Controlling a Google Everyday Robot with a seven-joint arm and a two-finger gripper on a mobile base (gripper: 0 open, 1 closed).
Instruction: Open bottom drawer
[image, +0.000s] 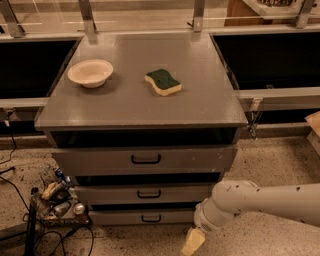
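Note:
The bottom drawer (125, 218) is the lowest and slimmest of three grey drawers, with a small black bar handle (150, 218). It looks closed, flush under the middle drawer (140, 194). My white arm reaches in from the right. The gripper (192, 243) hangs low near the floor, just right of and below the bottom drawer's right end, apart from its handle.
The top drawer (145, 159) is the tallest. On the cabinet top (200, 100) lie a cream bowl (90, 73) and a green-and-yellow sponge (163, 82). Clutter and cables (57, 200) sit on the floor at the left. Speckled floor lies to the right.

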